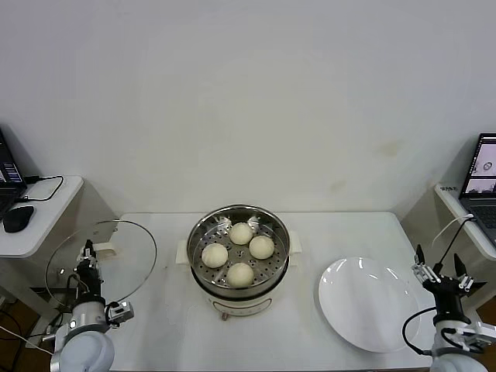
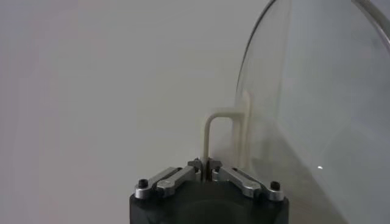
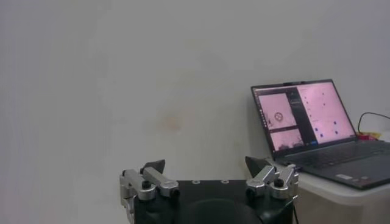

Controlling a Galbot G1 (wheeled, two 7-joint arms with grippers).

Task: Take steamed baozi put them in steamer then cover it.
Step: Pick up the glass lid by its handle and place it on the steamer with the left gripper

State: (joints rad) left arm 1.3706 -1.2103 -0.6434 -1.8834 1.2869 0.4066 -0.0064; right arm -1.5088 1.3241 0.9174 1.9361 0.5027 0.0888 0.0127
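Note:
Several cream-white steamed baozi (image 1: 241, 232) lie on the perforated tray inside the round steel steamer (image 1: 195, 246) at the middle of the table. The steamer stands uncovered. The clear glass cover (image 1: 124, 244) is held tilted above the table's left end, apart from the steamer. My left gripper (image 1: 87, 257) is shut on the cover's cream-white handle (image 2: 220, 122); in the left wrist view the left gripper (image 2: 204, 165) pinches the handle's thin leg, with the glass cover (image 2: 317, 91) beyond. My right gripper (image 1: 439, 267) stands open and empty off the table's right end; the right gripper (image 3: 205, 164) faces the wall.
A flat white plate (image 1: 368, 306) lies bare on the table's right part. A side table with a laptop (image 1: 482, 186) stands at the right, the same laptop (image 3: 311, 122) showing in the right wrist view. Another side table at the left carries a mouse (image 1: 17, 218).

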